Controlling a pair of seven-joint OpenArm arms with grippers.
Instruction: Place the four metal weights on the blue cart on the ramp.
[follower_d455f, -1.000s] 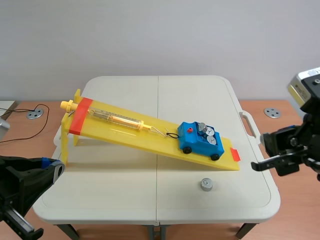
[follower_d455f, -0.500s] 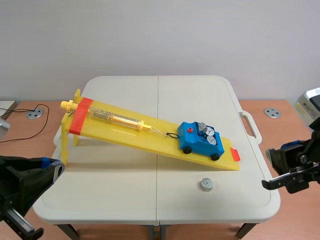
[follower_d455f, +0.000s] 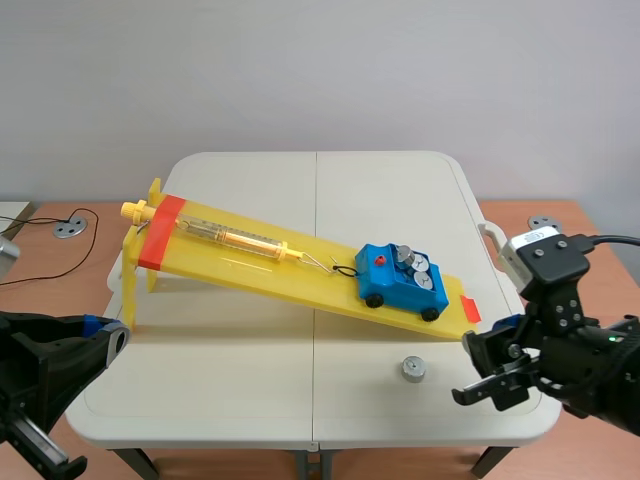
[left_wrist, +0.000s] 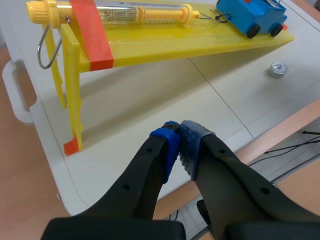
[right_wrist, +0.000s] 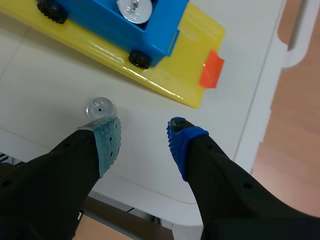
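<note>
A blue cart (follower_d455f: 400, 284) rests low on the yellow ramp (follower_d455f: 260, 262), with round metal weights (follower_d455f: 412, 263) on top of it. One loose metal weight (follower_d455f: 413, 369) lies on the white table in front of the ramp's low end. My right gripper (follower_d455f: 468, 368) hangs open just right of that weight. In the right wrist view the loose weight (right_wrist: 99, 107) lies just ahead of one fingertip of the open gripper (right_wrist: 144, 142), outside the gap, with the cart (right_wrist: 135, 30) beyond. My left gripper (left_wrist: 179, 145) is shut on nothing at the table's near left corner.
A spring scale tube (follower_d455f: 232, 238) lies along the ramp, hooked by wire to the cart. Orange tape marks the ramp's low end (right_wrist: 211, 68) and its high end (left_wrist: 92, 35). The table's side handle (follower_d455f: 497, 250) is on the right. The ramp's legs (left_wrist: 72, 100) stand ahead of my left gripper.
My right arm has come down and in from the right edge to the table's front right, close to the loose weight. The left arm, cart and weights have not moved.
</note>
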